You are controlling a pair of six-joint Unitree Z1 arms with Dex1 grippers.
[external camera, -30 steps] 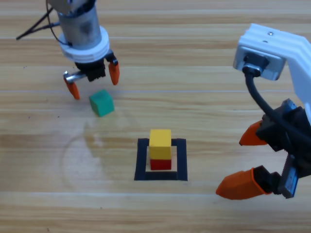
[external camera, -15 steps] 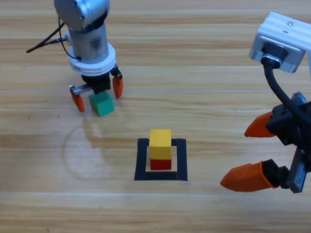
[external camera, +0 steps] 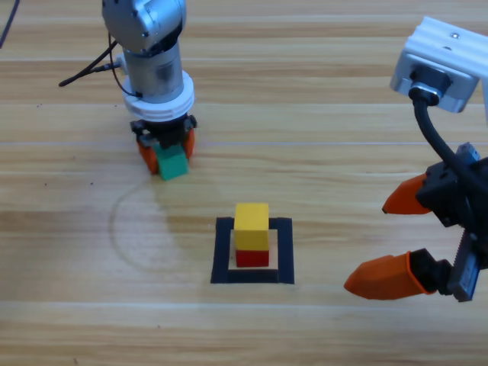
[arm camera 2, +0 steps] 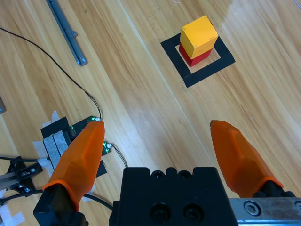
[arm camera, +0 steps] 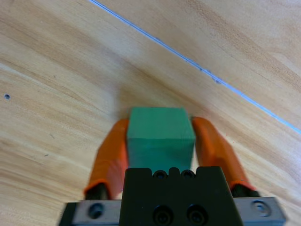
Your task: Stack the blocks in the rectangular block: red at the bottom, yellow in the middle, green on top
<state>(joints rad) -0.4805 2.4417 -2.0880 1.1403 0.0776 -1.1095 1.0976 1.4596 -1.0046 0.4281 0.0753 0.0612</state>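
Green (external camera: 172,163) sits clamped in the left gripper (external camera: 165,152), with the yellow (external camera: 252,216)-topped stack near, diagonally away, toward the wide-open, idle right gripper (external camera: 396,240).

we see a teal-green cube (external camera: 173,162) between the orange jaws of the grey left gripper (external camera: 165,149). a yellow cube (external camera: 252,216) tops a red cube (external camera: 252,258) within a black tape square (external camera: 223,252) with a bare wood centre. the table (external camera: 320,122) is pale striped wood. the right gripper (external camera: 395,238) has orange jaws on a black body.
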